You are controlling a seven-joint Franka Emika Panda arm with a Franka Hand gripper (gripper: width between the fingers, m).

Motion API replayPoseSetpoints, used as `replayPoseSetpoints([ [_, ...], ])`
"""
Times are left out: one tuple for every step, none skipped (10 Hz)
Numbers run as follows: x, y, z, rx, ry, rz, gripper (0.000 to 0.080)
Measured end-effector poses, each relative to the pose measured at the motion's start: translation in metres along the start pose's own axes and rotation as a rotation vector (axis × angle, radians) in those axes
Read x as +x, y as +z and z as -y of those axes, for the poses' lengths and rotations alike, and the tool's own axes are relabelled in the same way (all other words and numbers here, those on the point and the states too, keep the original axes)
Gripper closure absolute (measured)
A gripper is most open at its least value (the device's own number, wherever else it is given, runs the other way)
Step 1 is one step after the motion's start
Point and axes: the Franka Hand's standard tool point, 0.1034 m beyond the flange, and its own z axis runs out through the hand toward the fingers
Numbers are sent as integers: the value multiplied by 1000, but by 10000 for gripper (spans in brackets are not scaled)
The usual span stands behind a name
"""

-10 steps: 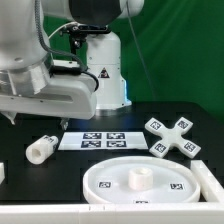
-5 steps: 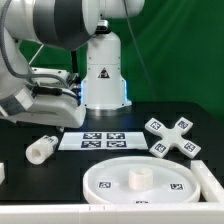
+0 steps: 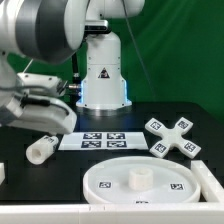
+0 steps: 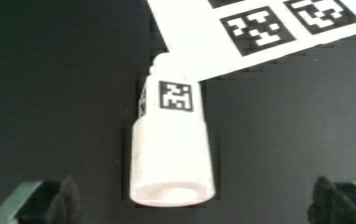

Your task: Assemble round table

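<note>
- Furthest toward the exterior view's left, the cylindrical leg (image 3: 40, 149) is lying on its side on the black surface (image 3: 62, 172). Its far end is reaching the corner of the marker board (image 3: 100, 140); whether the two are touching, I cannot tell.
- In the wrist view the claw (image 4: 194, 200) is hovering over that leg with its fingers (image 4: 43, 200) spread wide, one either side, gripping nothing.
- To my eye the leg pickup is just beginning. The next move is calling for a straight descent so the fingers are straddling the leg's middle before squeezing, since a round part may roll.
- In the middle, the large round disc (image 3: 140, 183) is sitting flat near the front edge, apart from the other parts.
- Toward the exterior view's right, the cross-shaped foot (image 3: 177, 137) is waiting, well apart from the leg.
- As for markings, the leg's square tag (image 4: 177, 96) and those on the board, disc and foot are showing only black-and-white patterns, no letters.
- The arm's base (image 3: 103, 85) is carrying a warning triangle (image 3: 100, 73); any print under it is too small for reading.
</note>
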Motion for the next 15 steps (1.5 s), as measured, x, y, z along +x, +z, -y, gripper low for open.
replayPoseSetpoints([
  [7,12,-2,9,7,26,150],
  [10,16,-1,6,7,18,150],
  [10,15,-2,6,7,17,150],
  [10,15,-2,6,8,17,150],
  [11,17,-3,6,8,16,150],
  [18,31,-6,4,15,9,150],
  [18,49,-8,4,23,31,150],
  [18,57,-6,2,36,38,150],
  [18,55,-6,2,35,35,150],
  [18,55,-7,3,36,36,150],
  [18,56,-7,3,36,36,150],
  [18,57,-7,4,38,38,150],
  [17,68,-10,6,45,50,150],
  [13,78,-13,11,60,82,150],
  [13,83,-17,17,79,117,150],
])
